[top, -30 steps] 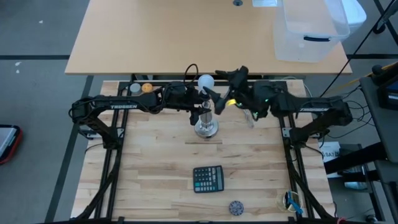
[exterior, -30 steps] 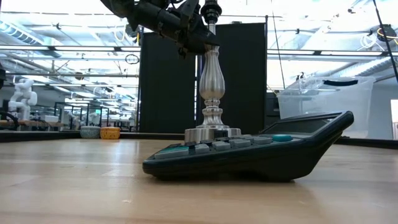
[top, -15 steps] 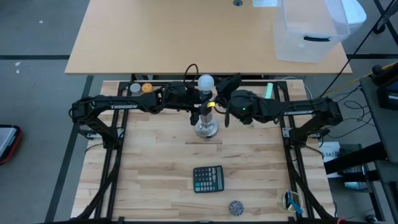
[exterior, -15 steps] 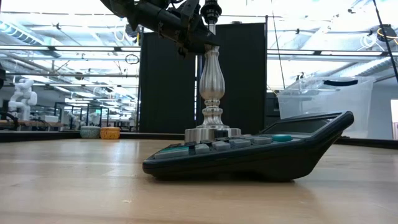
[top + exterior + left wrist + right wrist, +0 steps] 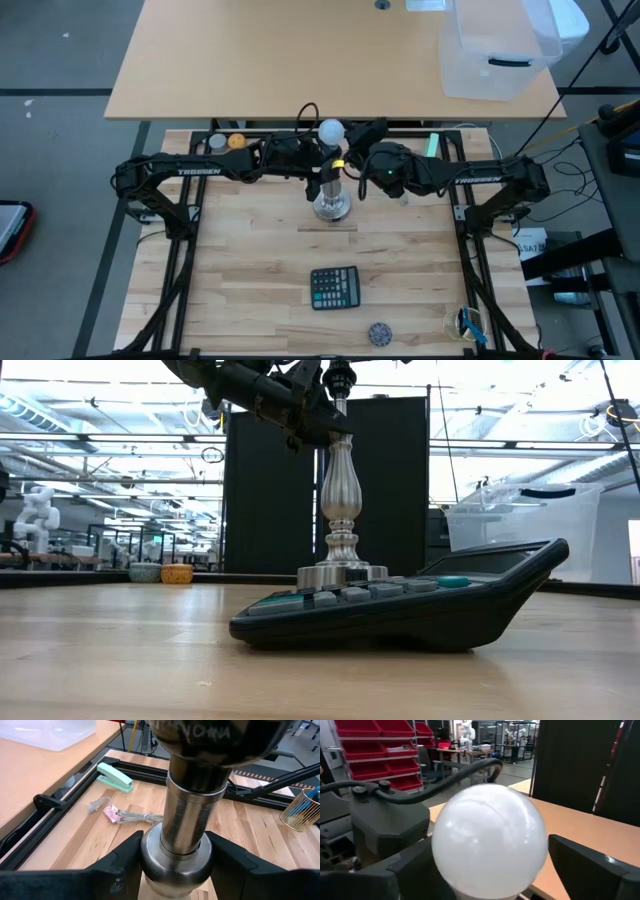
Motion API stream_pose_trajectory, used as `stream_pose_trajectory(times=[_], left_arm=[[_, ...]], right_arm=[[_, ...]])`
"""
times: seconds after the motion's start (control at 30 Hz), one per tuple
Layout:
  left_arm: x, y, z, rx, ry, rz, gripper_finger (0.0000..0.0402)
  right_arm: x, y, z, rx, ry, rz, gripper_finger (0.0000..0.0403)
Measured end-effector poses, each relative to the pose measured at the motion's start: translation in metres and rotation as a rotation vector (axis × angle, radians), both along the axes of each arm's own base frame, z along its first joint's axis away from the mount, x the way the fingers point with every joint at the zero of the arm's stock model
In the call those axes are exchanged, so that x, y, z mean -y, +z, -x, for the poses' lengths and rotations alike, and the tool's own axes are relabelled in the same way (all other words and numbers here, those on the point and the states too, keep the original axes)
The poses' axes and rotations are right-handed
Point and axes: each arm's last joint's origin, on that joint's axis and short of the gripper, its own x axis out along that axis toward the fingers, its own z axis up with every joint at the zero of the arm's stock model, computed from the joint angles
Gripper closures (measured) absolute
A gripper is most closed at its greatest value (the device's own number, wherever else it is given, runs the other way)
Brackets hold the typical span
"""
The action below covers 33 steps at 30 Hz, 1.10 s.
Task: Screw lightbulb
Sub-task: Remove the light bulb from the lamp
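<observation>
Your left hand (image 5: 175,870) is clamped on the neck of the metal stand (image 5: 331,205) just under the socket; hold it there so the stand cannot turn on the tabletop (image 5: 250,260). The lightbulb (image 5: 489,840) sits on top of the stand, and your right hand (image 5: 485,870) reaches in level from the right with its fingers (image 5: 590,865) spread apart on either side of the globe, not gripping. Close gently and evenly on the glass, keep the wrist in line with the stand, and twist in short turns.
</observation>
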Motion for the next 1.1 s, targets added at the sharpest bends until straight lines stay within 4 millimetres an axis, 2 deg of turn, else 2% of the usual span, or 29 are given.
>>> stream_pose_trajectory(times=[0.3, 0.47, 0.7, 1.1], left_arm=[[0.000, 0.000, 0.000, -0.002, 0.003, -0.001, 0.0223], [0.000, 0.000, 0.000, -0.003, 0.008, -0.003, 0.0223], [0.000, 0.000, 0.000, 0.000, 0.012, -0.002, 0.0223], [0.000, 0.000, 0.000, -0.002, 0.000, 0.012, 0.0223]], right_arm=[[-0.001, 0.001, -0.002, -0.025, 0.080, 0.029, 0.0152], [0.001, 0.002, 0.000, -0.043, 0.114, 0.049, 0.0153], [0.014, 0.008, 0.011, -0.085, 0.229, 0.047, 0.0139], [0.055, 0.012, 0.025, -0.164, 0.531, 0.107, 0.0137]])
